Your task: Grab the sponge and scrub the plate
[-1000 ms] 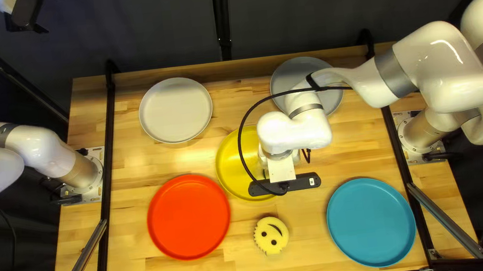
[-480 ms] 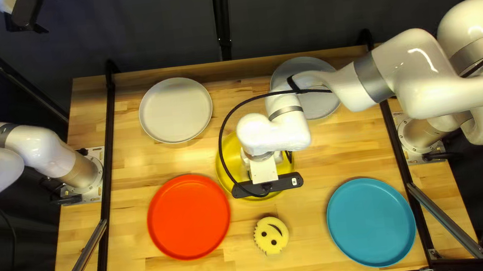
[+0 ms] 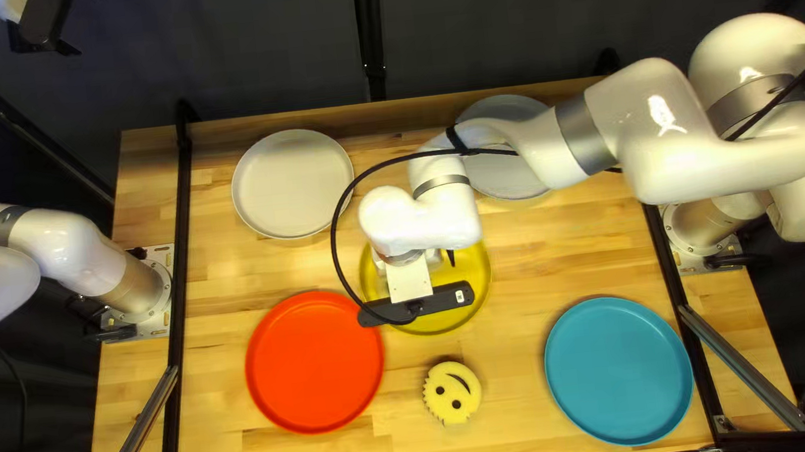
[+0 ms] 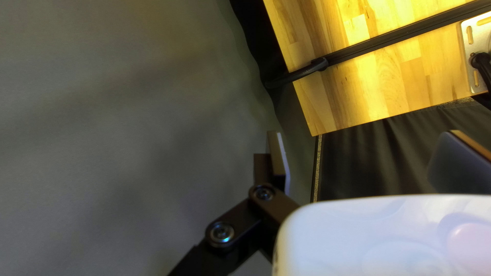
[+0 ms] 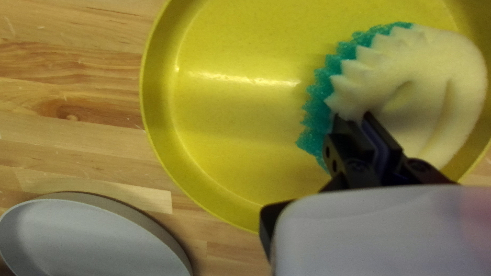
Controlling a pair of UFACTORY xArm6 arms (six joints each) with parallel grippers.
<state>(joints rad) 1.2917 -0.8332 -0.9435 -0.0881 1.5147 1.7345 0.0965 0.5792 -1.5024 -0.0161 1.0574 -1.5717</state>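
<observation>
Over the yellow plate (image 5: 215, 128): here the cream-and-green sponge (image 5: 455, 66) is held, towards one side of the dish, and scrubbing looks to be the step in hand.
Right gripper (image 5: 353, 118): narrow, with the foam pinched between its fingers; that hold should be kept firm, but not so hard that the soft body is folded.
Green side: seen along the toothed edge; whether it is pressed flat on the plate cannot be told, so a gentle lowering until even contact is made would be wise.
Strokes: best made short and overlapping, from the middle outwards, with light, steady pressure; if too much is pushed sideways, the plate could be slid over the worktop (image 3: 547, 271).
Raised rim: to be approached slowly, since the sponge could be caught there and twisted out of the grip.
Left gripper (image 4: 367, 148): spread wide, nothing held, pointed off past the worktop's edge; it is not needed for this.
Smiling sponge (image 3: 451, 393): left lying between the red plate (image 3: 314, 362) and the blue plate (image 3: 618, 370), best left alone.
</observation>
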